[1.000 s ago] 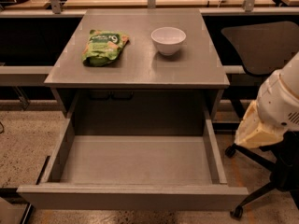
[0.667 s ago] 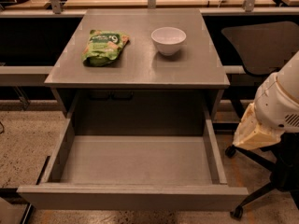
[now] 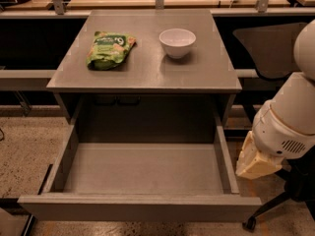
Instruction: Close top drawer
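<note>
Right of the open drawer [image 3: 142,208], my arm [image 3: 290,117] folds downward, gripper [image 3: 257,162] hanging just beside its wall; it is closed.

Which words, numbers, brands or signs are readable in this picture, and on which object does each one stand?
"9": one large white character on the green snack bag; it may be a "6" instead.
The other print on the green snack bag is too blurred to read.
White bowl, cabinet top, open top drawer: no text.
Gripper, beside the top drawer's right side: no text visible.
</note>
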### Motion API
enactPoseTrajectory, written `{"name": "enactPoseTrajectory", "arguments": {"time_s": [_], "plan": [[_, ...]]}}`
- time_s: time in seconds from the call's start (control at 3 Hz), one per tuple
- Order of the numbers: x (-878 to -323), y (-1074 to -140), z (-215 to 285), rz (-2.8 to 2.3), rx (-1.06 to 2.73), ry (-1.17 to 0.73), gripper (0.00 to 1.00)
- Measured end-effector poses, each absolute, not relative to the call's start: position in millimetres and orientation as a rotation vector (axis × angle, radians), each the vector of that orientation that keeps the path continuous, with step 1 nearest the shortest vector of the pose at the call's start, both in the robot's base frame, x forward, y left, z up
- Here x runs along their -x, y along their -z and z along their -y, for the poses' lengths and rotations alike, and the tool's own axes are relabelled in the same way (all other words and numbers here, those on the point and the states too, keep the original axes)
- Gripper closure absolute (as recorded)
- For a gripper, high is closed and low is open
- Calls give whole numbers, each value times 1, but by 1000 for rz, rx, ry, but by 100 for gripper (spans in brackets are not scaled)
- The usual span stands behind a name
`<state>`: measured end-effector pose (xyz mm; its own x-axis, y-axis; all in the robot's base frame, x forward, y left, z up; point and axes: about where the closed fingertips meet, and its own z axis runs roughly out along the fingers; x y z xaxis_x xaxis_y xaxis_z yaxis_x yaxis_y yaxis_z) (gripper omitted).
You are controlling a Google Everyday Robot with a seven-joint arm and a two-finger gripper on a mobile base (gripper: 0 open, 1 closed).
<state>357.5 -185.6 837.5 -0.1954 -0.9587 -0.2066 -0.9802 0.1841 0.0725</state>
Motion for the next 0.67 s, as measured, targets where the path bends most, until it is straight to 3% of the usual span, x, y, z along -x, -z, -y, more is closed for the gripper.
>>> {"name": "enactPoseTrajectory", "arguments": {"time_s": [0.67], "plan": [[-321, -761, 166, -2390, 2001, -485, 100]]}}
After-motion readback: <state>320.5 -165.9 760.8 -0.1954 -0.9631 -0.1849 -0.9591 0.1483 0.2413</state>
